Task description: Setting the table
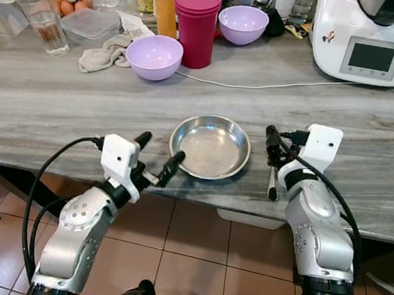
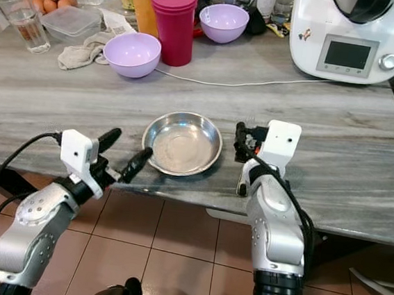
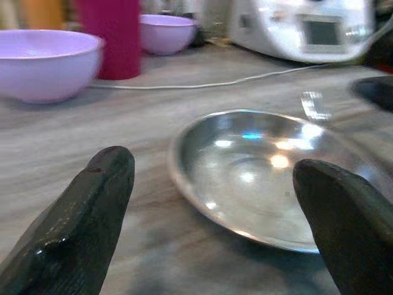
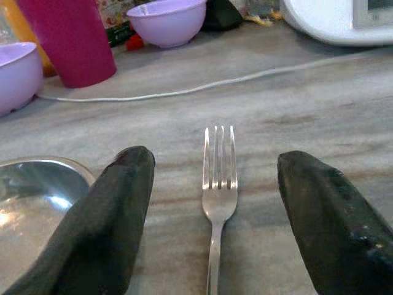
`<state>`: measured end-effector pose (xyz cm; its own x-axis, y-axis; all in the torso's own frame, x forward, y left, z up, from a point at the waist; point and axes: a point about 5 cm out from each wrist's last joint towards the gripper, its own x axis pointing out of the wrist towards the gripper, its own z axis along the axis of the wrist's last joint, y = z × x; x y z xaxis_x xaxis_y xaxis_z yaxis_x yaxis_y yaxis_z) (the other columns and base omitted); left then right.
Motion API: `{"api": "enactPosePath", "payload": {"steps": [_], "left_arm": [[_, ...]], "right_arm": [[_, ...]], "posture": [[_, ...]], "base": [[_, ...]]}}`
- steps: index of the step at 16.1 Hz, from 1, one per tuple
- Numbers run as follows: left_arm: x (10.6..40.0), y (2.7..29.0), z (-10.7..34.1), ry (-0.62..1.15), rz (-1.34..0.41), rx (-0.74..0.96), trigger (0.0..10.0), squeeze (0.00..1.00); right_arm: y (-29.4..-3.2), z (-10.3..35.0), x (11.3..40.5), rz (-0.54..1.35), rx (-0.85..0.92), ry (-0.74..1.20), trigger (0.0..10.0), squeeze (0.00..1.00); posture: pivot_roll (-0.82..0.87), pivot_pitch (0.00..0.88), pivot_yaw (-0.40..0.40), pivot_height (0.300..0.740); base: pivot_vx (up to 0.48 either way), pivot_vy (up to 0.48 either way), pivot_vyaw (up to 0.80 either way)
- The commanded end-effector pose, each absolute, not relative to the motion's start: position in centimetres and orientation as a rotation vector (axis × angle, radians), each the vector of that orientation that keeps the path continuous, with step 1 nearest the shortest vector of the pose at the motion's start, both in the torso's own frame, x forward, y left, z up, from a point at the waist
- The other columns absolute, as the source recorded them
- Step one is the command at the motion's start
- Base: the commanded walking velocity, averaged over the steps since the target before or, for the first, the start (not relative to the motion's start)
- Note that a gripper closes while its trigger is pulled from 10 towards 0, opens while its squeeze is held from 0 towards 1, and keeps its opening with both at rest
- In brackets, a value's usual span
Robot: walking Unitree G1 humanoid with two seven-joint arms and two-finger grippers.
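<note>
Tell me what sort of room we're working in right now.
Most likely a home kitchen: a grey marble-look counter holds a white cooking appliance, eggs, lilac bowls and a steel plate with a fork beside it.

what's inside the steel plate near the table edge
The steel plate looks empty: only bare metal and light reflections show inside it. What lies under it on the table is covered. A fork lies beside it, between the right gripper's open fingers.

Home kitchen (countertop (image 1: 62,100), food processor (image 1: 371,39))
</note>
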<state>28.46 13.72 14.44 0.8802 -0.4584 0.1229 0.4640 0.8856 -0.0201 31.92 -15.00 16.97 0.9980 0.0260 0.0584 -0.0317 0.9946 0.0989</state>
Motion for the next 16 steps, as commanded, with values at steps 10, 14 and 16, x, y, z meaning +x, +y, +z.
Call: {"api": "enactPosePath", "payload": {"steps": [10, 14, 16], "left_arm": [[29.6, 14.3, 14.6, -0.147, -0.323, -0.082, 10.0, 0.0], [29.8, 14.2, 14.7, -0.158, -0.342, -0.082, 10.0, 0.0], [29.8, 14.2, 14.7, -0.158, -0.344, -0.081, 10.0, 0.0]], "right_arm": [[-15.1, 18.7, 29.6, 0.072, 0.0, -0.204, 10.0, 0.91], [-15.0, 18.8, 29.6, 0.078, -0.002, -0.216, 10.0, 0.45], [-15.0, 18.7, 29.6, 0.08, -0.004, -0.215, 10.0, 0.16]], "posture": [[-0.23, 0.159, 0.045, 0.74], [-0.23, 0.152, 0.051, 0.74], [-0.23, 0.152, 0.051, 0.74]], "base": [[0.0, 0.0, -0.12], [0.21, 0.172, -0.23], [0.306, 0.351, 0.0]]}}
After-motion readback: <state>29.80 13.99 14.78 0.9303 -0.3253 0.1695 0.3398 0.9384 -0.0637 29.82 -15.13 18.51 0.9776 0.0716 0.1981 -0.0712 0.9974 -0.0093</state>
